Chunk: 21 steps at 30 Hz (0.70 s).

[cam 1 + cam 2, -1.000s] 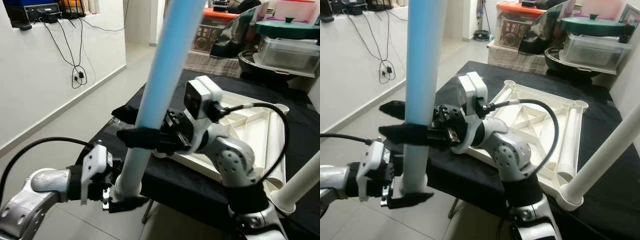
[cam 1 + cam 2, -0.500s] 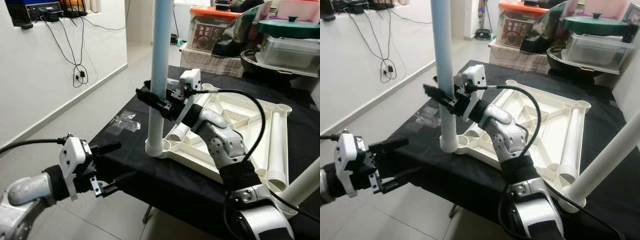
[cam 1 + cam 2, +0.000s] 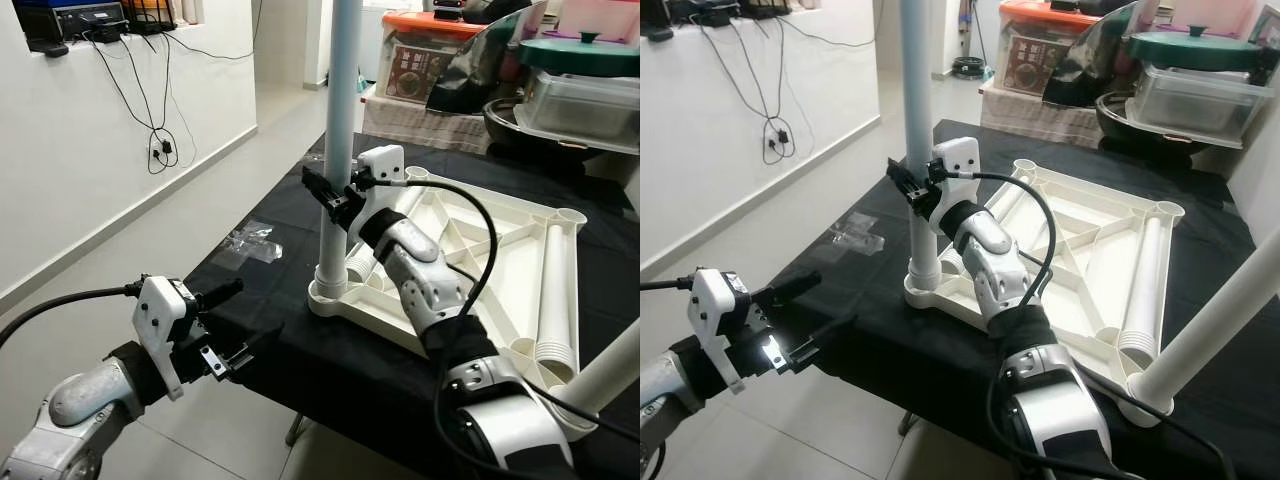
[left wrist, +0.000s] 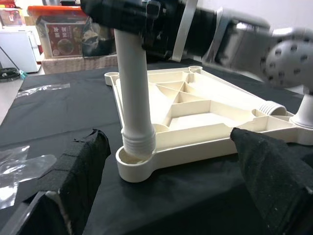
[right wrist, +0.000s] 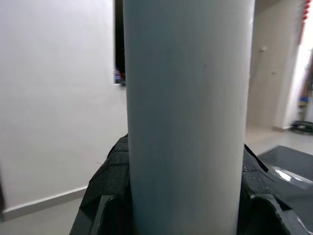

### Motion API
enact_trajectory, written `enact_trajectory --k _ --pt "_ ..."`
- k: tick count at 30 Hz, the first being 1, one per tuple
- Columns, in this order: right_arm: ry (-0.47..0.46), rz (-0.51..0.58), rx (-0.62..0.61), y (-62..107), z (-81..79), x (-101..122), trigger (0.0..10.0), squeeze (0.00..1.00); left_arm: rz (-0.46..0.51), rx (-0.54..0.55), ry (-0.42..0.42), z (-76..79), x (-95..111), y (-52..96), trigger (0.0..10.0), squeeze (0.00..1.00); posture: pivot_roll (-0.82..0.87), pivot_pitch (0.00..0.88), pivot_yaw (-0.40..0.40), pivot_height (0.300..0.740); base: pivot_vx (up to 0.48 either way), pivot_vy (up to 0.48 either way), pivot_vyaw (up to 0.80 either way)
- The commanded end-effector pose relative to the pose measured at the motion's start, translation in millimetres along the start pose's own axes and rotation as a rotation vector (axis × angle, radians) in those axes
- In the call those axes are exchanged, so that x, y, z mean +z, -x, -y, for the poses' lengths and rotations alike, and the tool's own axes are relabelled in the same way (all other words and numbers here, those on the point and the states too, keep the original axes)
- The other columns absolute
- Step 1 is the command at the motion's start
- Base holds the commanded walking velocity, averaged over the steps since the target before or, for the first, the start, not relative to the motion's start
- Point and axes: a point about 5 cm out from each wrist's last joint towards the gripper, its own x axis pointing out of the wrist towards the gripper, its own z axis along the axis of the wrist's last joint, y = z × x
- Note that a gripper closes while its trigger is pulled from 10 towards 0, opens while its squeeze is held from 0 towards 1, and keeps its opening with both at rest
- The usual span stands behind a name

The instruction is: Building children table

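A pale blue table leg (image 3: 338,140) stands upright, its threaded foot in the near left corner socket (image 4: 133,165) of the upturned white tabletop (image 3: 470,250). My right gripper (image 3: 328,192) is shut on this leg about halfway up, black fingers (image 5: 105,196) on either side. My left gripper (image 3: 256,308) hangs open off the table's near left edge, facing the socket, with nothing between its fingers (image 4: 80,171). A second white leg (image 3: 605,365) leans up from the near right corner. Another leg (image 3: 550,290) lies inside the tabletop frame.
The tabletop rests on a table under a black cloth (image 3: 290,210), with a scrap of clear plastic wrap (image 3: 245,245) near its left edge. Boxes, a lidded pot and tubs (image 3: 575,70) crowd the back. A white wall with hanging cables (image 3: 155,110) and open floor lie to the left.
My right gripper carried the blue leg away from the camera and stood it upright in the corner socket. My left gripper let go of the leg's foot, drew back and now stands open.
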Motion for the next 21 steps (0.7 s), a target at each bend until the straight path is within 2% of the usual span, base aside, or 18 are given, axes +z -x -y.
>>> enact_trajectory --k 1,5,14,17,21 --pt "0.009 0.012 -0.030 1.7 2.4 -1 0.0 0.00 -0.008 0.002 -0.001 1.2 -1 -0.7 10.0 0.00 0.11 0.000 -0.072 0.740 0.000 0.000 0.00" --pt "0.013 0.002 -0.064 6.2 -2.5 -16 0.0 0.00 -0.004 0.014 0.003 0.7 -2 -3.8 10.0 0.00 0.11 0.000 -0.070 0.740 0.000 0.000 0.00" --pt "-0.008 0.016 -0.102 10.3 -8.6 -26 0.0 0.00 -0.010 0.030 0.002 0.2 -4 -4.4 10.0 0.00 0.11 0.000 -0.071 0.740 0.000 0.000 0.00" --pt "-0.018 -0.009 -0.018 14.9 -19.4 -35 0.0 0.00 -0.012 0.037 0.003 -0.3 -5 -4.6 10.0 0.00 0.11 0.000 -0.070 0.740 0.000 0.000 0.00" --pt "-0.033 -0.022 0.040 16.0 -22.4 -38 0.0 0.00 -0.015 0.040 0.003 -0.8 -5 -4.6 10.0 0.00 0.11 0.000 -0.069 0.740 0.000 0.000 0.00"
